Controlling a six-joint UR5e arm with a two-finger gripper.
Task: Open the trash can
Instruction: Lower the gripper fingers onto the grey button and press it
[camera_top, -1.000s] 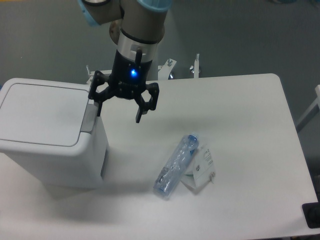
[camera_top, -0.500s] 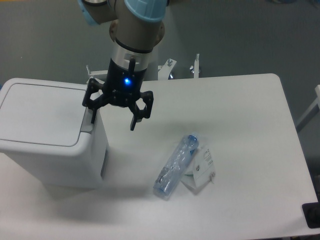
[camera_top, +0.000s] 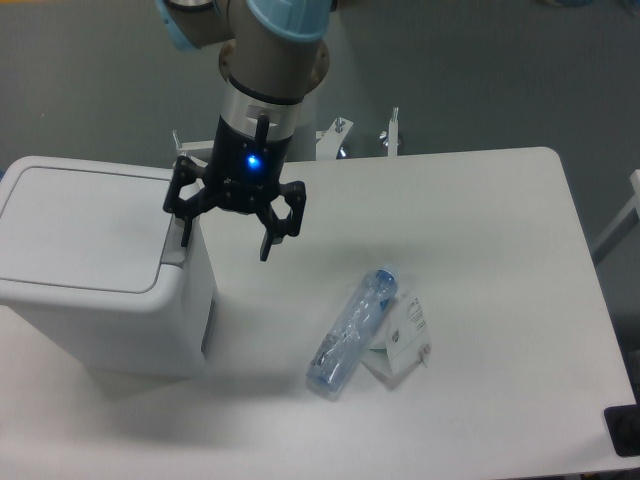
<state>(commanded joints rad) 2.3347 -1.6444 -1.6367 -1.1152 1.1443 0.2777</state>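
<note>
The trash can (camera_top: 95, 270) is a large white boxy bin at the left of the table, its flat lid down. Its grey push-tab (camera_top: 175, 248) sits on the right edge of the lid. My gripper (camera_top: 226, 237) hangs open right beside that edge, blue light lit on its body. The left finger (camera_top: 183, 228) is over the push-tab, touching or nearly touching it. The right finger (camera_top: 268, 242) hangs over the bare table, right of the bin. Nothing is between the fingers.
A clear plastic bottle (camera_top: 353, 329) with a blue cap lies on its side on the white table (camera_top: 480, 260), right of the bin. A white paper tag (camera_top: 402, 339) lies against it. Metal brackets (camera_top: 390, 132) stand at the table's far edge.
Since a second ago my gripper has shifted left and slightly down, bringing the left finger over the push-tab. In the last half second it has held still.
</note>
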